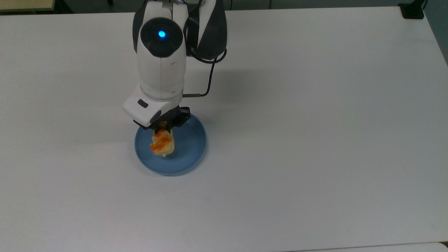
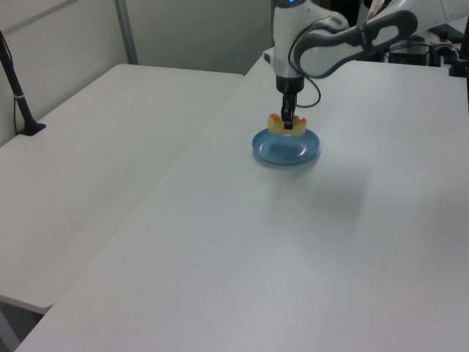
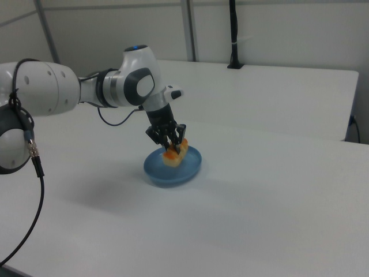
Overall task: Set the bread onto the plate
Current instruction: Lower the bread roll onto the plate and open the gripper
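- White Franka arm's black two-finger claw (image 1: pixel 164 128) clamped on the small oblong pale-yellow bread roll with orange-brown patches (image 1: pixel 162 143), fingers gripping its middle in the left view (image 2: pixel 287 123).
- Roll sits over the round shallow blue plate (image 1: pixel 190 147), left-of-centre in the top view; the right view (image 3: pixel 174 154) puts it above the plate's (image 3: pixel 173 173) far half; contact unclear.
- Plate on the plain white counter (image 1: pixel 315 140), centre-left of frame in the top view.

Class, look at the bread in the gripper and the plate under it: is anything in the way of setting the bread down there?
Nothing visible is in the way. The gripper holds the bread over the plate, whose blue surface lies bare beneath it. The white table around the plate holds nothing near enough to interfere.
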